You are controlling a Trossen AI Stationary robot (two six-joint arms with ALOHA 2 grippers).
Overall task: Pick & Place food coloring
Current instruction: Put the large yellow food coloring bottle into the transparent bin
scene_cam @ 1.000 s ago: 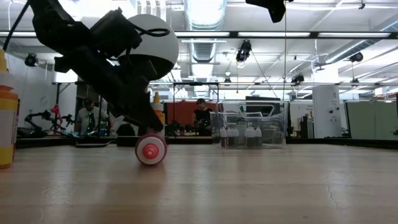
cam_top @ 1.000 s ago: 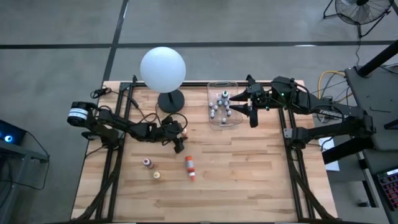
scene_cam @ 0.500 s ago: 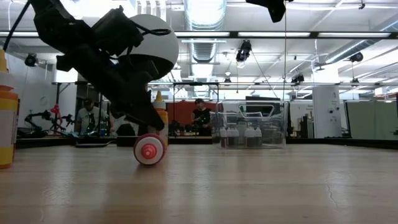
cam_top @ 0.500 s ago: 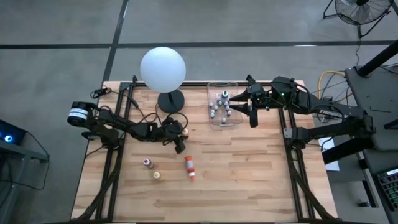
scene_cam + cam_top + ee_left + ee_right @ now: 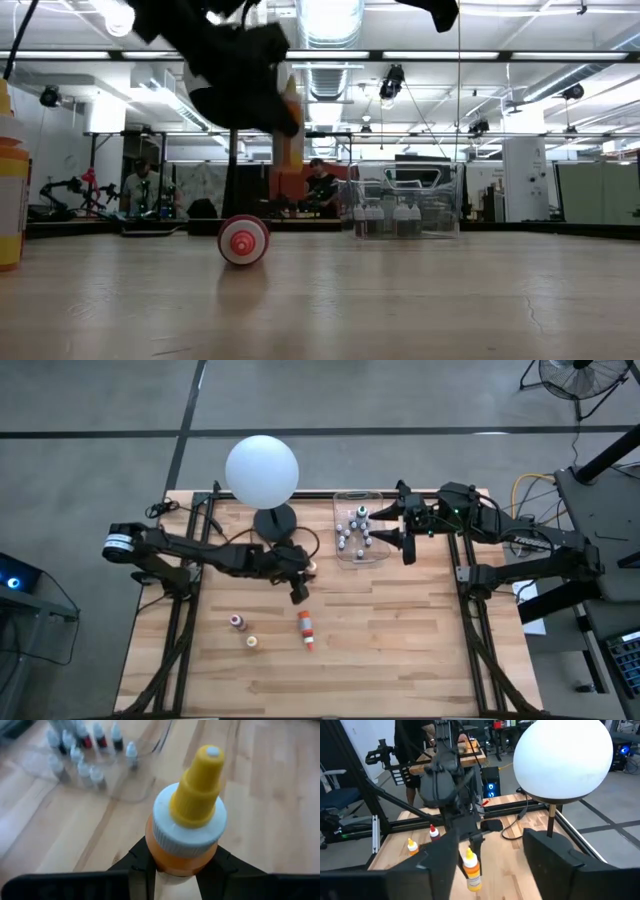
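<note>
My left gripper (image 5: 303,578) is shut on a food coloring bottle (image 5: 187,820) with an orange body, white collar and yellow tip, held high over the table's middle (image 5: 290,120). My right gripper (image 5: 388,527) hangs open above the clear bin (image 5: 360,528), where several small bottles stand, and touches nothing. Three more bottles are on the table: a red-capped one (image 5: 305,628) lying on its side, a small dark one (image 5: 237,621) and a yellow one (image 5: 252,641), both standing. My left gripper pinches the bottle's orange body just below the white collar (image 5: 165,862) between its two fingers. The fingers come from the table's left side, slanting down. The bottle stands about upright, tip up, lifted clear of the table (image 5: 471,867).
The white globe lamp (image 5: 262,470) stands on its dark base (image 5: 275,522) at the far side, just behind my left gripper. Bare wood lies between the lamp and the bin and along the near edge. In the low view another orange bottle (image 5: 12,190) shows at the left edge.
My left gripper has risen and gone toward the table's right edge, toward the bin, taking the orange bottle with it. The bottle, which stood on the table behind the red-capped one, is now lifted well clear and stays upright.
</note>
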